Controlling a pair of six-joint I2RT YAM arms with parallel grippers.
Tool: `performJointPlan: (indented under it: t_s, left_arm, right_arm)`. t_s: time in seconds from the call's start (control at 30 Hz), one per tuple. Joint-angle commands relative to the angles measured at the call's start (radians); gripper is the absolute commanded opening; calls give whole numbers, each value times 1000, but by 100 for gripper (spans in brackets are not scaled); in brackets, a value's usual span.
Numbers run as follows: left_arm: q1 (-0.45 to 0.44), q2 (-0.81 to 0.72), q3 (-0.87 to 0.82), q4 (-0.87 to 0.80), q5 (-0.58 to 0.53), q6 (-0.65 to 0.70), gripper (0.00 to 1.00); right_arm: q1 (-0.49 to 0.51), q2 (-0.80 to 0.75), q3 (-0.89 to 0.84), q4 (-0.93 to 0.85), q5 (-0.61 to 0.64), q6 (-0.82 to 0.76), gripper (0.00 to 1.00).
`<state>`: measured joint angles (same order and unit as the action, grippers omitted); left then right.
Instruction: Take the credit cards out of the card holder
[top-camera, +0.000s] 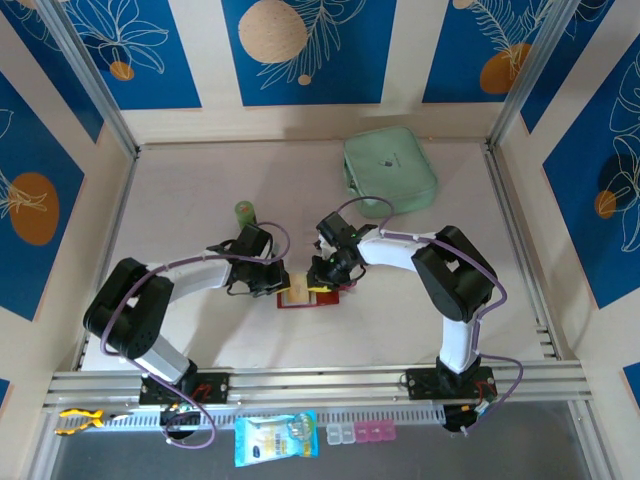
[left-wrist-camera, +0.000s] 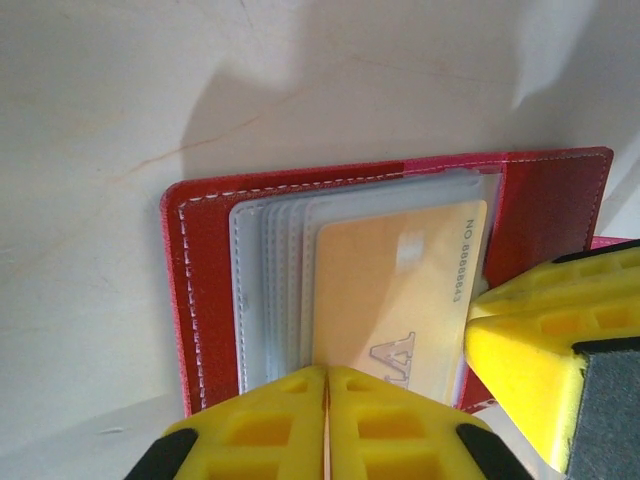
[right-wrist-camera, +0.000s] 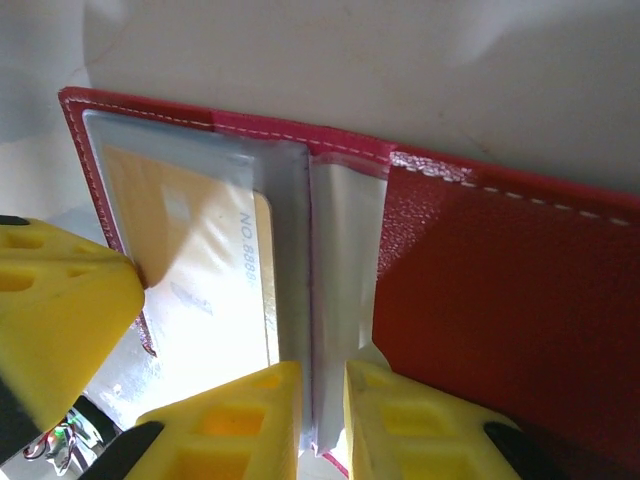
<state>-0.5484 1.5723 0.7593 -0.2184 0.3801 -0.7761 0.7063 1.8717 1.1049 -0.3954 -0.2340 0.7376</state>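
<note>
Card holder (left-wrist-camera: 200, 300), dark red, pale stitching along the edge. We recorded it lying open and flat on the table (top-camera: 200, 180), toward the near side and between the two grippers. Its long axis ran 9 to 3 o'clock in the overhead view. Inside was a fan of frosted clear sleeves (left-wrist-camera: 265, 300), overlapping like pages.

Credit card (left-wrist-camera: 390, 300), tan-orange, one on show. It sat in the uppermost sleeve of the leaf toward 9 o'clock, with a number printed along one edge and pale lettering partly covered. We could not tell whether other cards sat in the sleeves beneath.

Left gripper (left-wrist-camera: 325, 420): jaws pressed together to a hairline seam, nothing visible between them. The tips lay over the card's edge at 6 o'clock in the left wrist view.

Right gripper (right-wrist-camera: 322, 420): jaws a narrow slot apart, with an upstanding sleeve leaf (right-wrist-camera: 330, 250) at the spine caught between them. We judged this a pinch on the card holder, not on the card.

Governing relation: from the left gripper the card lay at 12 o'clock, its edge under the tips. From the right gripper it lay at about 11 o'clock, just beside one finger. The card's long axis appeared to run 12 to 6 in the left wrist view, so we judged the left arm the nearer to draw it. We could not tell at which edge the sleeve opened.

Mint-green pouch (top-camera: 390, 170): at 1 o'clock of the holder overhead, well apart.
</note>
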Motion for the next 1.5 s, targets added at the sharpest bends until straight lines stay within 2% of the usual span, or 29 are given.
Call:
performJointPlan:
  t_s: [0.0,0.1,0.33,0.63,1.07,1.33,1.47]
  left_arm:
    - [-6,-33,34,-17,-8,8,11]
    - [-6,-37,34,-39,-25,10,11]
    - [-6,-15,26,-53,-32,17,2]
    - [-7,-43,31,-56,-39,12,1]
    - [-6,15,20,-72,-52,24,0]
    - [-6,14,19,-79,-54,23,0]
    - [-6,12,21,-79,-55,23,0]
  right_arm:
    - [1,-60,12,-27,5,-16,21]
    - [-1,-85,-8,1,0,-2,23]
    - [-7,-81,-43,115,-85,29,31]
    - [-7,-45,-46,137,-108,40,31]
    - [-10,-10,-45,141,-119,36,29]
    - [-11,10,-45,131,-110,34,27]
    - [-11,9,-33,85,-61,27,26]
